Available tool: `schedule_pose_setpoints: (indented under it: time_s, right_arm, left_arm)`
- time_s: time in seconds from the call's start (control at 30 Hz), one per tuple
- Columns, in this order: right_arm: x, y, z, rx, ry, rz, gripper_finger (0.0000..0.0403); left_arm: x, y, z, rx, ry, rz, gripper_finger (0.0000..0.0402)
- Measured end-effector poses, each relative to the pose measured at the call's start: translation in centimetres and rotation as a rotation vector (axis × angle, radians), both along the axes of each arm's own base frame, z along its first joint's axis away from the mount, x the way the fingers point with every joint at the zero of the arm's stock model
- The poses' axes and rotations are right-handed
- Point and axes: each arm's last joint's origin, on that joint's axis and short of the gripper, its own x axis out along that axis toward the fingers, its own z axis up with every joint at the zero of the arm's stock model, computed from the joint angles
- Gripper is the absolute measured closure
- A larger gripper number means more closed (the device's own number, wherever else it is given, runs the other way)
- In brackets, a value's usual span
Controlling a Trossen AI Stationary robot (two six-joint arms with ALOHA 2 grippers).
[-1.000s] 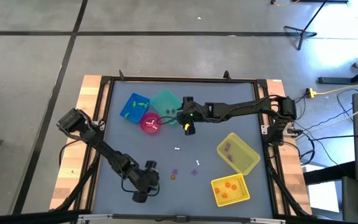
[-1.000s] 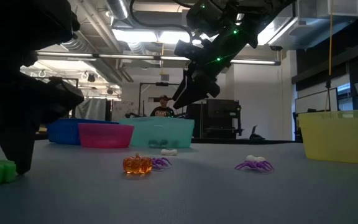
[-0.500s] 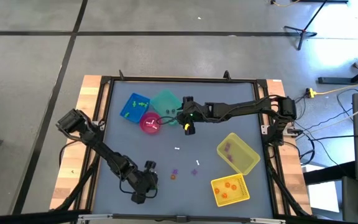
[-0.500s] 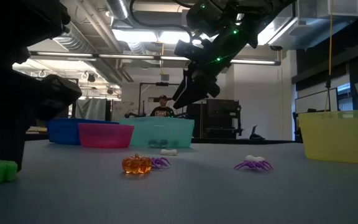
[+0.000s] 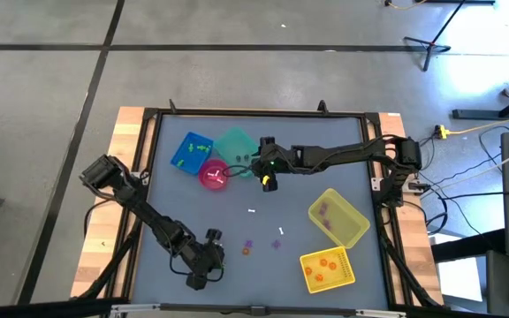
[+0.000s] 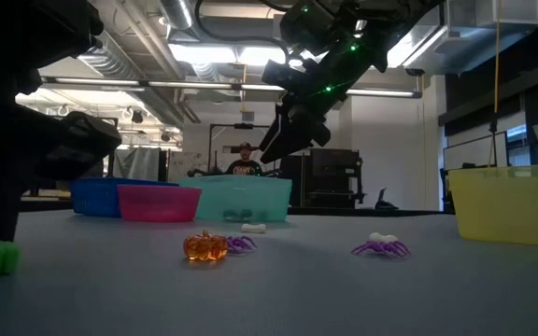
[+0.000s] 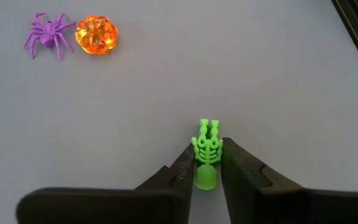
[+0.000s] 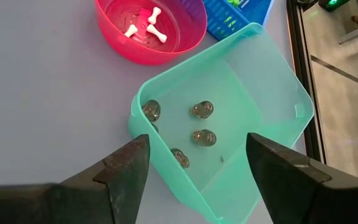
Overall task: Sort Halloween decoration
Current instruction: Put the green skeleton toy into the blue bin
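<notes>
Green skeleton [image 7: 206, 152] pinched low down by left pincer [image 7: 206, 177], near front-left part of grey worktop [image 7: 278, 68].

Skeleton tiny, bright green plastic, with little ribs and two thin legs poking out past the dark fingers [image 7: 238, 171]; lying flat on the worktop, squeezed from both sides at head end. Best to squeeze gently but firmly, then lift straight up, slowly, so no slipping or twisting. Looks like a match for the blue bin [image 5: 192, 151], with green bits inside, far side of worktop; carry high over purple spider [image 7: 46, 32] and orange pumpkin [image 7: 96, 35] and let go low inside. Right pincer [image 8: 194, 163] spread wide, hanging over teal bin [image 8: 284, 99] with dark round trinkets [image 8: 202, 110] in it, beside pink bowl [image 8: 185, 40] holding white bones [image 8: 145, 23].
</notes>
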Motion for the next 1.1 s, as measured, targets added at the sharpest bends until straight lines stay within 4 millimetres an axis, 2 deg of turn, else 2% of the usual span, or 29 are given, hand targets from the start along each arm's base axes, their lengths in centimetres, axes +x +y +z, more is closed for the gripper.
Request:
schedule_pose_setpoints:
  time_s: [0.33, 0.6, 0.9, 1.1]
  right_arm:
    - [0.0, 0.0, 0.0, 0.000, 0.000, 0.000, 0.0136]
    - [0.0, 0.0, 0.0, 0.004, 0.000, 0.004, 0.0136]
    - [0.0, 0.0, 0.0, 0.006, -0.001, 0.005, 0.0136]
    - [0.0, 0.0, 0.0, 0.035, -0.012, -0.022, 0.0136]
  left_arm:
    - [0.3, -0.1, 0.2, -0.024, -0.032, 0.008, 0.0359]
    - [1.0, 0.3, 0.9, -0.111, -0.070, 0.088, 0.0359]
    - [2.1, 3.5, 5.5, -0.115, -0.239, 0.263, 0.0359]
    - [1.0, 7.4, 9.2, -0.077, -0.237, 0.371, 0.0360]
